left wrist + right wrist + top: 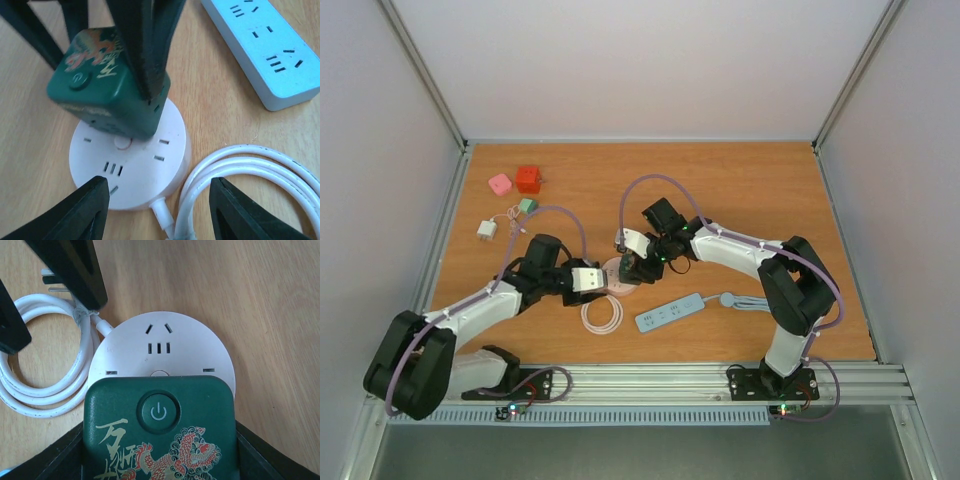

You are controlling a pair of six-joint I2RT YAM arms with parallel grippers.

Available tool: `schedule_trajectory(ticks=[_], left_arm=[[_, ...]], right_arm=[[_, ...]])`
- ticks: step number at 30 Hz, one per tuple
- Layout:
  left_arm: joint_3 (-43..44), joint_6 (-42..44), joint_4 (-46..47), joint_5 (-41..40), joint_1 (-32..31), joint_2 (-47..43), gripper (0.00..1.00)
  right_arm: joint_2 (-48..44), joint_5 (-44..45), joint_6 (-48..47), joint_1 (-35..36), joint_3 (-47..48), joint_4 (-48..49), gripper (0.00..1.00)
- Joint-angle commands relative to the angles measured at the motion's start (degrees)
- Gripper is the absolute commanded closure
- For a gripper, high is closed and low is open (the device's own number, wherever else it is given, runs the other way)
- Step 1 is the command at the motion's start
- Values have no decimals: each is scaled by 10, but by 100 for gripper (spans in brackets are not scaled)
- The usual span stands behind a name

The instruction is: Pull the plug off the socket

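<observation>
- Nearest me, the left arm (480,305) and right arm (735,245), white shells with black joints, rise from a ribbed metal rail (650,380) at the desk (770,190) edge; the desk top is warm orange wood grain.
- Just past the rail a glossy white cable (602,316) lies coiled in flat loops, and beside it sits a long pale-blue plastic power strip (670,313) with rounded corners, lying at a slant.
- The left jaws stand open: their matte black wedge fingers (80,215) are spread either side of the near rim of the socket (145,165), one over bare wood and one over the cable, gripping nothing that I can see.
- The socket is a smooth white round disc, flat on the desk at its middle, with slotted outlets around its face.
- The plug (200,405), a dark green rounded cube with a round power button and a red and cream dragon print, sits tilted on the socket's top.
- I cannot tell whether its pins are out.
- The right jaws are clamped on the plug, black fingers (145,45) pressed to opposite sides.
- Far left lie a pink block (500,184), a red block (528,179), a small green piece (527,206) and a white boxy piece (486,230).
</observation>
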Motion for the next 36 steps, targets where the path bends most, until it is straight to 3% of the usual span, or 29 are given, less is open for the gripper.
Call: schedule_trajectory(ticks=[1,10,18,27,36], left_arm=[[-13,97,88,-35,-34,22,44],[-8,132,156,-101,-77,94,49],[-26,186,152,-148,-84,119,52],[-28,206,109,-166,-84,127,62],[-5,209,72,-159,-85,142,65]], right_arm=[[-17,-34,-5,0,-3,-12,98],[-14,-43,-6,0,7,-19,98],[-10,-62,7,-1,26,-30,98],[-1,-106,34,0,68,-62,98],[-24,-26,-6,16,18,-15,98]])
